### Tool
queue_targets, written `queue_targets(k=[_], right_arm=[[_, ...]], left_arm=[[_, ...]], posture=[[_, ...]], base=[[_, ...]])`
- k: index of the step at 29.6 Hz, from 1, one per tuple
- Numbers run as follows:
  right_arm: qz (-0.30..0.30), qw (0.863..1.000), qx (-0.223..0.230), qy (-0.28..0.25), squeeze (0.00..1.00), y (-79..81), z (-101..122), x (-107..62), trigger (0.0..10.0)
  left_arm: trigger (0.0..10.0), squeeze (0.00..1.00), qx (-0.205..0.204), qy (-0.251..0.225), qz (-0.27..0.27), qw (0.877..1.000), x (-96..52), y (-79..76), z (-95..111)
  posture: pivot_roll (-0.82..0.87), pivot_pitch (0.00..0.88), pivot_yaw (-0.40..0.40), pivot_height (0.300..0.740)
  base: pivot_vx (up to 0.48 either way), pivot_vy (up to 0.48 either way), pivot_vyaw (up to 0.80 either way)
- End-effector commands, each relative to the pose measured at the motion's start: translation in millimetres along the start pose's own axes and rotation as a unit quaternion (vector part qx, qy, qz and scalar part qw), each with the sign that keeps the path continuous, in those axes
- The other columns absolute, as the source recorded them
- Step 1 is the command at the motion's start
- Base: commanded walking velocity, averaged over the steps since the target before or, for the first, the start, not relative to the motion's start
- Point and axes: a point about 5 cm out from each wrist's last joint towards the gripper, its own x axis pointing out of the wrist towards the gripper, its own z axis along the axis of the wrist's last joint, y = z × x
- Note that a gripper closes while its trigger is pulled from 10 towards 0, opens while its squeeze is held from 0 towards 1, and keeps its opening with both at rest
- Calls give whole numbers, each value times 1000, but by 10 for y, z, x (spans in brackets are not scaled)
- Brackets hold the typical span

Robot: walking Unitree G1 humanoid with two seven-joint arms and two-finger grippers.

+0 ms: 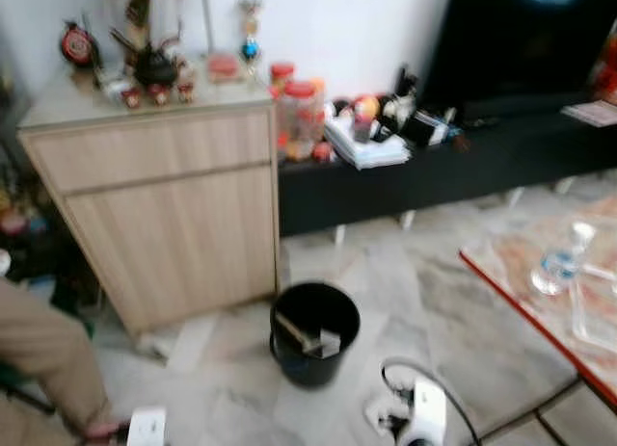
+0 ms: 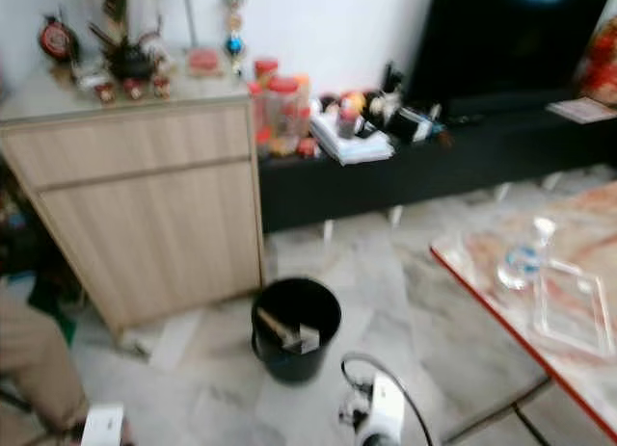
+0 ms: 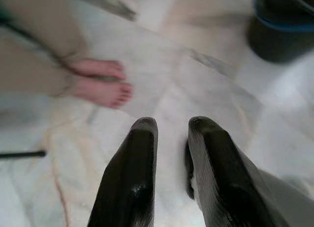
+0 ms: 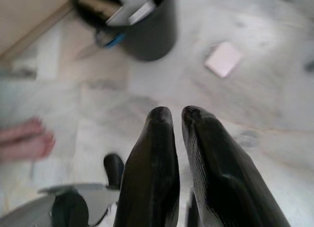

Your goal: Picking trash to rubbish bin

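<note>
Marble flooring (image 1: 434, 301) is carrying a black rubbish bin (image 1: 313, 333) near a wooden cabinet (image 1: 164, 205), with trash (image 1: 307, 337) already lying inside it. Left gripper (image 3: 169, 126) is hanging over bare floor, fingers nearly together, gripping nothing. Right gripper (image 4: 172, 113) is hovering near the bin, fingers pressed together, empty. A person's bare feet (image 3: 100, 82) are standing at left.

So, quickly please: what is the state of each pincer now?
Left pincer: shut, holding nothing, above the marble floor.
Right pincer: shut, holding nothing.
</note>
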Motion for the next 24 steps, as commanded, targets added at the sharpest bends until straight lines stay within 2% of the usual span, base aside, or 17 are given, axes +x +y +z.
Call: queue_targets(k=[1,13,24], right_arm=[[2,1000,-6,-9,0,13,63,10,10000],[-1,1000,-10,-10,0,-17,76,8,10000],[5,1000,-14,-13,0,30,109,19,10000]], left_arm=[[10000,0,-1,28,4,1000,-47,29,-161],[10000,0,0,22,4,1000,-35,26,-124],[10000,0,4,16,8,1000,-21,67,-76]], posture=[[46,0,-22,740],[51,0,-23,740],[47,0,-21,740]], base=[[0,0,0],[0,0,0],[0,0,0]])
